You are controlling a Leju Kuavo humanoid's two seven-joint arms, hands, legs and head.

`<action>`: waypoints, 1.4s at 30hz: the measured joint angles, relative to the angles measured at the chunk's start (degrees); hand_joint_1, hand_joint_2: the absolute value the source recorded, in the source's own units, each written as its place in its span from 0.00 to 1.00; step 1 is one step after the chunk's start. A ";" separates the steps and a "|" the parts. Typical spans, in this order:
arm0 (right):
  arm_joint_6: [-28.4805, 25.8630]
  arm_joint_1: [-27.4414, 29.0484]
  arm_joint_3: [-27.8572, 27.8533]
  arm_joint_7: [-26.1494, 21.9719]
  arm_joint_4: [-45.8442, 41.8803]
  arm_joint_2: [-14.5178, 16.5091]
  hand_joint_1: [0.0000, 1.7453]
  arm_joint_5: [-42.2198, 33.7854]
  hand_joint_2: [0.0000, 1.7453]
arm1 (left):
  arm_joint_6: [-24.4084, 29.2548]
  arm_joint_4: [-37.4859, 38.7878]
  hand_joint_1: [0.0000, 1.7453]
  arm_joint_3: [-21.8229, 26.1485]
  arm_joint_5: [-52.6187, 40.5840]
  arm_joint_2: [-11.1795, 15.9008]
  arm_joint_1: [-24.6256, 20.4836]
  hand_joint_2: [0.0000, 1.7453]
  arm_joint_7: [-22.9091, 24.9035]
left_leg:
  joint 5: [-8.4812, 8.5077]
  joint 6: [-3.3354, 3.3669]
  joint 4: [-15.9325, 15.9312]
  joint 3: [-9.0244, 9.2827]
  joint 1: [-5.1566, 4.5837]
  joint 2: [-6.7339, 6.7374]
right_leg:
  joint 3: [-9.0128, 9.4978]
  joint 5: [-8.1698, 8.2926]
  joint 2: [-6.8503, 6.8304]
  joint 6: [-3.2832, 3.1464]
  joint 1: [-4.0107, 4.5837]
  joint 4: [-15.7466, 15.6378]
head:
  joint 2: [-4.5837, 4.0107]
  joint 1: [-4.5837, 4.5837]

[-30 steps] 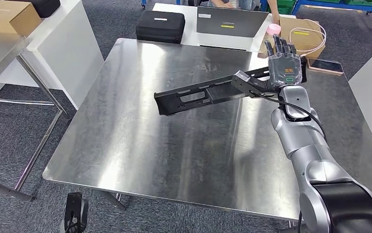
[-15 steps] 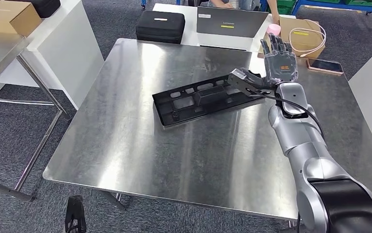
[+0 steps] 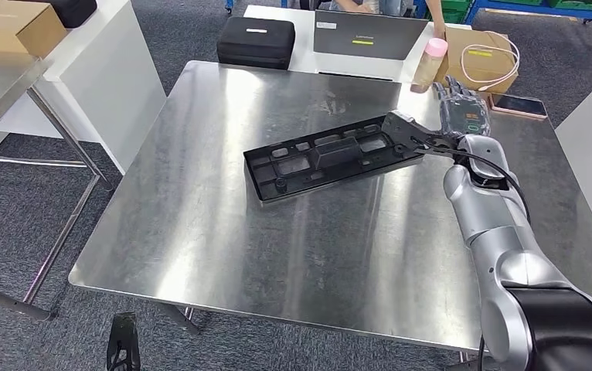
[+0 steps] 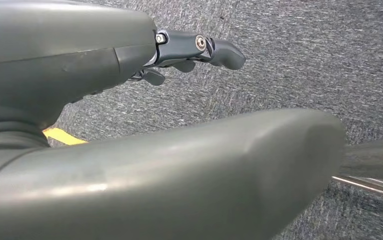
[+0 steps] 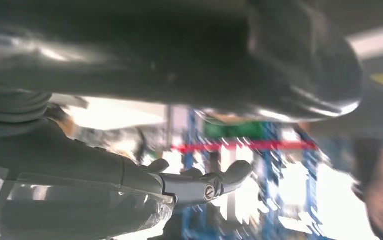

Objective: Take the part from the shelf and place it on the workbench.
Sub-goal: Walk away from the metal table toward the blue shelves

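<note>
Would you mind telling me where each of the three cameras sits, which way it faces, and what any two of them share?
Head view: high on the body, looking forward and down at the steel workbench, the black part, the right arm and right hand.
Left wrist view: behind the left hand, facing grey carpet.
Right wrist view: behind the right hand, facing a blurred, bright background.
Shared: head and right wrist views both show the right hand.

Black case (image 3: pixel 254 42) and grey laptop (image 3: pixel 369 34) on white table, pink bottle (image 3: pixel 429 63), cardboard box (image 3: pixel 484 56), phone (image 3: pixel 518 104)
</note>
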 joint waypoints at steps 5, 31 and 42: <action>0.05 0.61 -1.57 -0.14 0.05 -1.74 0.00 -0.37 0.00 | -0.20 0.00 0.00 0.02 -0.49 -0.07 -0.05 0.00 0.57 | 0.00 0.00 0.00 0.00 0.00 0.05 | -0.01 0.00 0.02 0.00 0.00 0.00 | 0.00 -0.01; -1.00 1.72 -2.54 -0.18 0.44 -2.63 0.00 0.51 0.00 | -2.76 -0.02 0.00 0.69 0.12 -0.23 -0.30 0.00 3.13 | -7.25 -2.07 11.67 -4.68 1.68 -0.16 | -1.57 1.15 0.99 0.09 -1.96 1.38 | 0.00 0.19; -1.08 1.52 -2.51 0.88 0.69 -2.04 0.00 1.63 0.00 | -2.19 -0.13 0.00 0.88 0.32 -0.25 -0.42 0.00 3.33 | -2.67 2.03 -0.51 4.33 -0.28 -0.09 | -3.57 3.59 0.82 0.58 -0.42 1.10 | 0.01 0.26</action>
